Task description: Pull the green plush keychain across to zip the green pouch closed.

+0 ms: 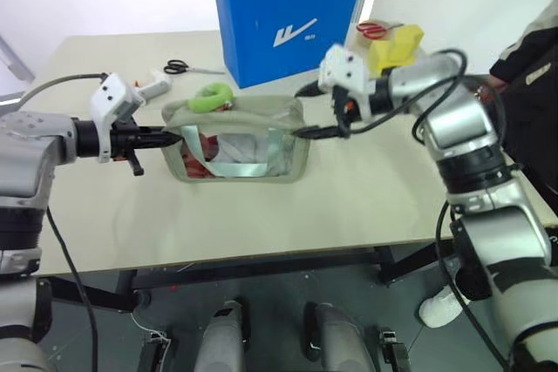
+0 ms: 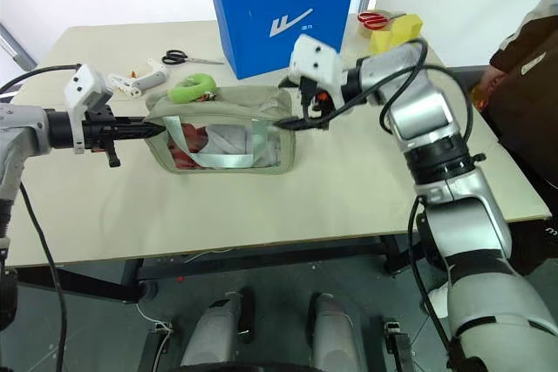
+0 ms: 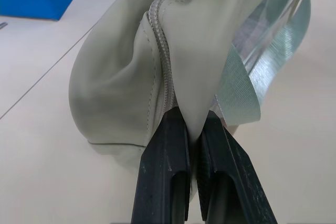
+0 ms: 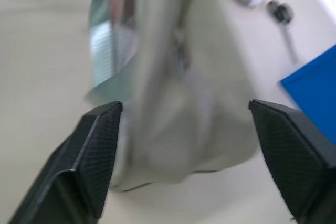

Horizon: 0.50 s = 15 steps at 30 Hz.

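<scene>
One end of the green pouch [image 1: 240, 141] is pinched by the left gripper [image 1: 174, 138], the right gripper [image 4: 184, 145] gapes empty, and the green plush keychain [image 1: 212, 95] awaits pulling.

Place: a lab or test room — plain white walls.
Signs: bare beige tabletop [image 1: 366, 206], blue box [image 1: 283, 15], scissors [image 1: 187, 67] — a person standing at the right.

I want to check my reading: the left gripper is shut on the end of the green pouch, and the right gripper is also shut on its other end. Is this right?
Not quite. The left gripper is shut on the green pouch, but the right gripper is open, its fingers spread wide apart at the pouch's other end, as the right wrist view shows.
</scene>
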{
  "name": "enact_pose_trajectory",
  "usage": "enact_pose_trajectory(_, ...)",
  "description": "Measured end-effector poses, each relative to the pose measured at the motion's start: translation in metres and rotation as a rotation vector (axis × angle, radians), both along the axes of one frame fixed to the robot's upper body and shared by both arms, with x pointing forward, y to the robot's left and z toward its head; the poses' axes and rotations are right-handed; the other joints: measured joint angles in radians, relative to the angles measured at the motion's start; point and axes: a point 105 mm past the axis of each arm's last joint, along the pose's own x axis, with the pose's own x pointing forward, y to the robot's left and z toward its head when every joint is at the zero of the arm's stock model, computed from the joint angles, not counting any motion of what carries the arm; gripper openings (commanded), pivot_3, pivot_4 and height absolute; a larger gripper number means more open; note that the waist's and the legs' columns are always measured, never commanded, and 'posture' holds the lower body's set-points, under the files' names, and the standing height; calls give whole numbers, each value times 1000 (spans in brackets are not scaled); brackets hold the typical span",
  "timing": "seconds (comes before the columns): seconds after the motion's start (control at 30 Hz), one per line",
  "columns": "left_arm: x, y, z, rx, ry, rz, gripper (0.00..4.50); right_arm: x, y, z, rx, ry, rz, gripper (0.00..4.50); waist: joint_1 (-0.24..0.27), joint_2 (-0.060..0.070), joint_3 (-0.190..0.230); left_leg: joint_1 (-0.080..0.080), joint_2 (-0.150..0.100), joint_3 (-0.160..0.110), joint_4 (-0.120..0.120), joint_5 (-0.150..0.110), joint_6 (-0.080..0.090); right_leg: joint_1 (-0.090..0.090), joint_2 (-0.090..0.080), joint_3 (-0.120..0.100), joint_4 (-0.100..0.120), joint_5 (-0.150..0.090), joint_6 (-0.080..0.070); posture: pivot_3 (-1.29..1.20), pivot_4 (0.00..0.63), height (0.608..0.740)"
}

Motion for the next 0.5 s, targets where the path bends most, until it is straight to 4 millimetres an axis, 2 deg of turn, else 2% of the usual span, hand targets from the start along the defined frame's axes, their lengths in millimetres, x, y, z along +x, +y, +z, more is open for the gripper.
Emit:
enact_pose_trajectory(0.03,0,0,0,1,-1,-2,0,-2,8,6,20,-13,20,3752,-1,0,0,0,0,0,-1,0,0,0,0,0,0,0,0,0,150,740)
enact_pose_trajectory(0.13,-2,-1,0,4,-5,-7,0,-8,47,20,120,-30,100,3752,-2,0,0,1,0,0,-1,0,0,0,1,0,1,0,0,0,150,740)
enact_pose_trajectory(0.23,-4,-5,-2,1,-4,-23,0,-10,76,13,163,-2,146,3752,5,0,0,0,0,0,0,0,0,1,0,0,0,0,0,0,150,740)
enact_pose_trajectory(0.37,-5,-5,-2,1,-5,-22,0,-8,96,0,167,33,171,3752,4,0,0,-1,0,1,1,0,0,1,0,0,0,0,0,0,150,740)
enact_pose_trajectory(0.5,-6,-4,-2,1,-10,-17,0,-4,101,-3,155,30,168,3752,2,0,0,-1,0,0,1,0,0,1,0,0,1,0,0,0,150,740)
